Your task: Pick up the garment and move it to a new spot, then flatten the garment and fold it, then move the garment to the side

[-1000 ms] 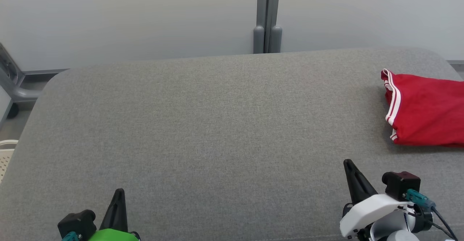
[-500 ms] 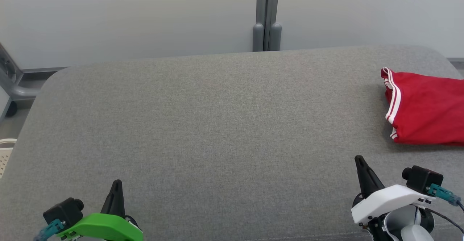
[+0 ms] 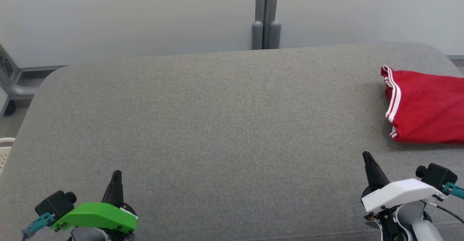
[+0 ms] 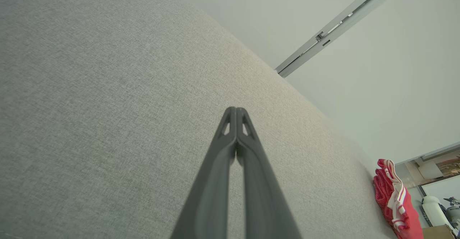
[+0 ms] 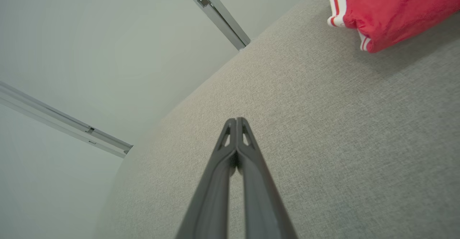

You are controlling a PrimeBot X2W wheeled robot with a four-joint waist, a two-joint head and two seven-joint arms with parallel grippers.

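Garment (image 3: 427, 110) at R edge of cushion (image 3: 217, 125) (L fingers (image 4: 215, 181), R fingers (image 5: 257, 196) together, empty)

Bright red garment (image 3: 427, 110) at the cushion's (image 3: 217, 125) right edge, twin white stripes along its hem. The cushion is a mottled grey weave. The left gripper (image 3: 116, 175) wears a lime-green shell and the right gripper (image 3: 367, 157) a white one, both with black fingers (image 3: 114, 191) and teal plugs (image 3: 454, 190). Pale grey wall (image 3: 127, 16), darker grey post (image 3: 266, 16).

open grey cushion (image 3: 217, 125), red garment (image 3: 427, 110) far right — sole obstacle
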